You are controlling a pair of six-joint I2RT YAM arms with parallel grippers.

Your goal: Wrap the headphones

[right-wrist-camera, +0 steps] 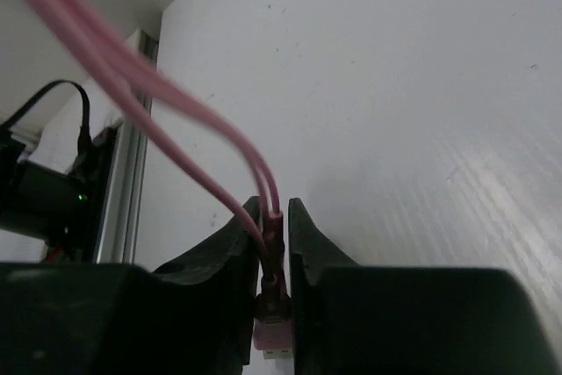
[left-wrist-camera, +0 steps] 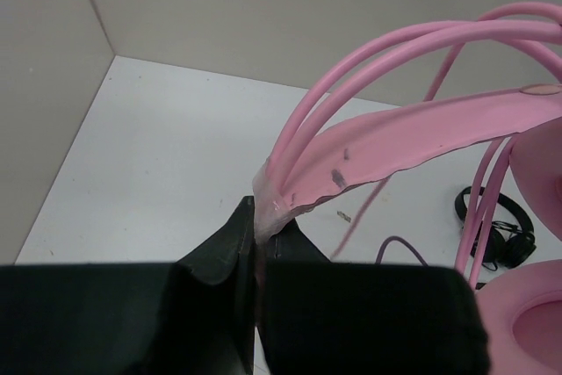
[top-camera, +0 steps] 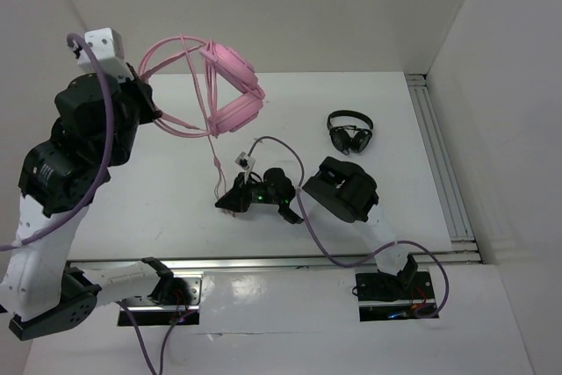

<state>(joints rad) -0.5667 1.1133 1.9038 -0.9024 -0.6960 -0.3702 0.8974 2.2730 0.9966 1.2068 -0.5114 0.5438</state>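
Observation:
The pink headphones (top-camera: 234, 85) hang in the air at the back left, held up by my left gripper (top-camera: 155, 115). In the left wrist view that gripper (left-wrist-camera: 262, 221) is shut on the middle of the pink headband (left-wrist-camera: 395, 138), with an earcup (left-wrist-camera: 527, 322) at the lower right. The thin pink cable (top-camera: 214, 160) drops from the headset to my right gripper (top-camera: 228, 202), low over the table's middle. In the right wrist view that gripper (right-wrist-camera: 274, 217) is shut on the cable's plug end (right-wrist-camera: 274, 340), with cable strands (right-wrist-camera: 176, 103) running up and left.
A small black headset (top-camera: 349, 132) lies on the table at the right, also in the left wrist view (left-wrist-camera: 496, 234). A metal rail (top-camera: 439, 155) runs along the table's right edge. White walls close in the left, back and right.

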